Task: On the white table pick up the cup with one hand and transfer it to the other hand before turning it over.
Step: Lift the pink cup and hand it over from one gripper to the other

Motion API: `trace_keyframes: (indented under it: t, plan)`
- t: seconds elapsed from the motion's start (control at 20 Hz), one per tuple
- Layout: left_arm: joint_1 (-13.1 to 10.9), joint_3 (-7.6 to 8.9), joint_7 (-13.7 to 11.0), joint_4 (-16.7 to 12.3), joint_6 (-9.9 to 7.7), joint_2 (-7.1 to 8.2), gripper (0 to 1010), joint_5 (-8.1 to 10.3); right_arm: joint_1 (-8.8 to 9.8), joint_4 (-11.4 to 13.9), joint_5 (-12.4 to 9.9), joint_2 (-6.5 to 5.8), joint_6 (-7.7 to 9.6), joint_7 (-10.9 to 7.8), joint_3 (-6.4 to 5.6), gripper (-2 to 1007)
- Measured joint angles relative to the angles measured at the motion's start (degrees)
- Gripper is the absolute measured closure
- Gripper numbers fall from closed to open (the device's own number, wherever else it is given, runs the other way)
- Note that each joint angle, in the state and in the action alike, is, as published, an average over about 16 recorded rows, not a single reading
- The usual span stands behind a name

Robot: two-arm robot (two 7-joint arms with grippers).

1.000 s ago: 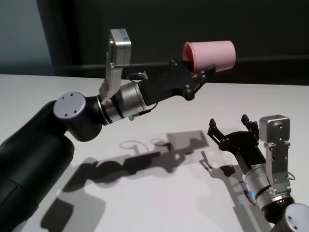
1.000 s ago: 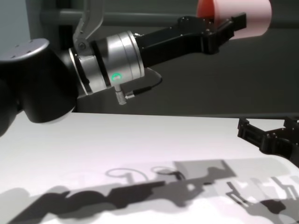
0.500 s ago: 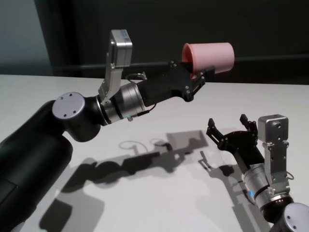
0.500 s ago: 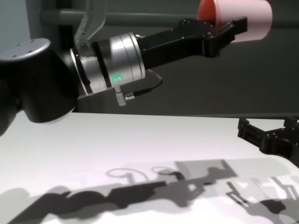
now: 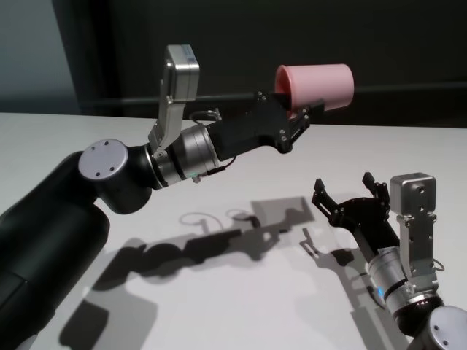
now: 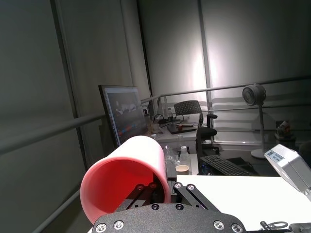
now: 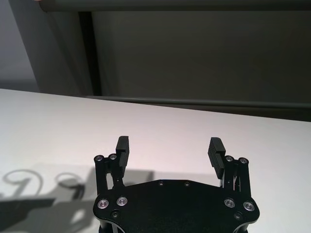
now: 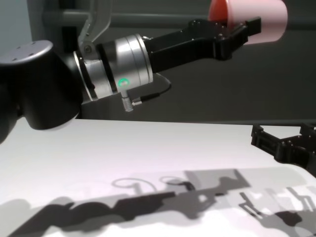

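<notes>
White table (image 5: 241, 306): broad matte top, spans the lower part of head and chest views; carries the arms' shadows.

Left arm: extends from the robot's left side across and upward, silver wrist ring with a green light (image 8: 122, 82) seen in the chest view. Left gripper (image 5: 298, 117) is raised well above the table, out toward the far edge.

Right arm: low at the robot's right, just above the table. Right gripper (image 5: 349, 200) points level, toward the far side, below the cup and well apart from it. Right wrist view shows its two ribbed fingers (image 7: 122, 144) spread wide with only bare table between them; released, grasping nothing.

Cup (image 5: 317, 84): salmon-pink tumbler, held in the air on its side, mouth facing the left arm, base pointing to the robot's right. Left gripper is clenched on its rim: in the left wrist view one finger runs inside the open mouth of the cup (image 6: 127, 180), against the wall.
</notes>
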State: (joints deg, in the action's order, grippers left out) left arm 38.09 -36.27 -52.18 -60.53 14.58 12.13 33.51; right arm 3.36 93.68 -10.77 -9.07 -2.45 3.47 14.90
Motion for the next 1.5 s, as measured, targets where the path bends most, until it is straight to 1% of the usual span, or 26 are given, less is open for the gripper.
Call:
trace_keyframes:
  t: [0.3, 0.5, 0.65, 0.85, 1.0, 1.15, 1.3, 1.5]
  plan:
    - [0.0, 0.04, -0.1, 0.0, 0.04, 0.00, 962, 0.00, 0.00, 0.0, 0.0, 0.03, -0.02, -0.14, -0.02, 3]
    - [0.0, 0.06, -0.1, 0.0, 0.05, 0.00, 962, 0.00, 0.12, 0.1, -0.1, 0.21, -0.19, -0.55, -0.30, 3]
    - [-0.1, 0.08, -0.1, 0.0, 0.07, 0.00, 962, 0.00, 0.35, 0.4, -0.5, 0.49, -0.47, -1.09, -0.81, 3]
    - [-0.1, 0.09, -0.1, 0.0, 0.08, 0.00, 962, 0.00, 0.93, 1.3, -1.8, 1.06, -1.02, -2.28, -1.96, 3]
    - [-0.1, 0.10, -0.1, 0.0, 0.10, 0.00, 962, 0.00, 1.58, 2.3, -3.8, 1.66, -1.53, -3.89, -3.23, 3]
    - [-0.1, 0.11, -0.1, 0.0, 0.10, 0.00, 962, 0.00, 2.30, 3.5, -6.7, 2.37, -2.01, -5.82, -4.73, 3]
    - [-0.1, 0.11, -0.1, 0.0, 0.11, 0.00, 962, 0.00, 2.97, 4.6, -10.5, 3.10, -2.37, -8.14, -6.23, 3]
    - [-0.1, 0.11, -0.1, 0.0, 0.12, 0.00, 962, 0.00, 3.65, 5.8, -16.5, 3.98, -2.67, -11.63, -8.05, 3]
